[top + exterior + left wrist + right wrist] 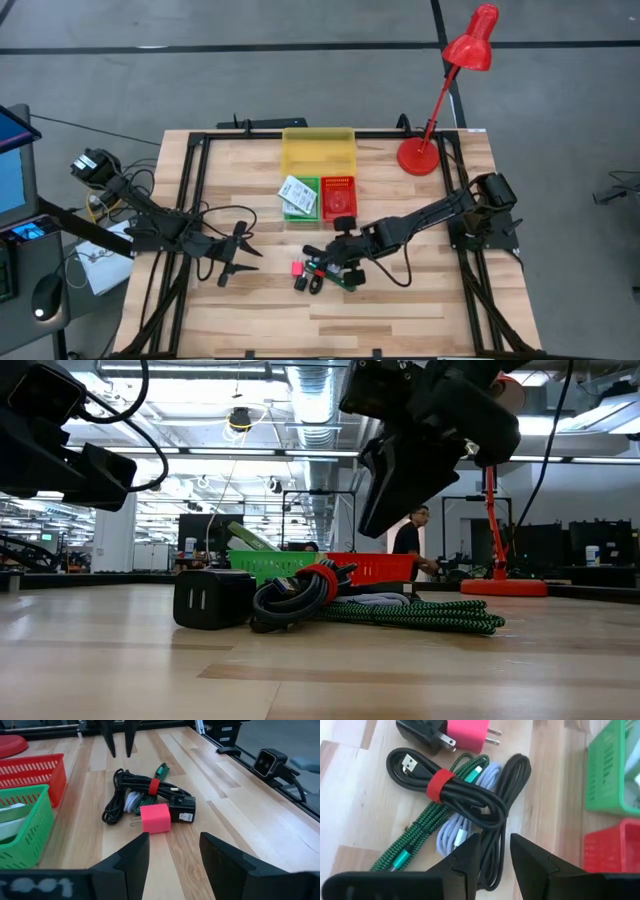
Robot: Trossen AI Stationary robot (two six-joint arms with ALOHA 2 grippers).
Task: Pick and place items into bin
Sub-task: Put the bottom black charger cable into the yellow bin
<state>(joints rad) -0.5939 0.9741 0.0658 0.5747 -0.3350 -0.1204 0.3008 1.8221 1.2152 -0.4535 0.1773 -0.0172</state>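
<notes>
The items lie in a heap near the table's middle: a black cable coil (470, 795) bound by a red strap, a green braided cable (415, 837), a pale cable (452, 832), a pink charger (155, 818) and a black charger (182, 810). My right gripper (495, 855) hangs open just above the heap (320, 275), slanting down, fingers either side of a black cable loop and clear of it; in the low view it (385, 500) stands above the coil (300, 595). My left gripper (172, 855) waits open, left of the heap, pointing at it.
A yellow bin (318, 150) stands at the far middle. In front of it sit a green basket (300, 181) with white packets and an empty red basket (338, 181). A red desk lamp (420, 155) stands at the far right. Bare wood lies nearer.
</notes>
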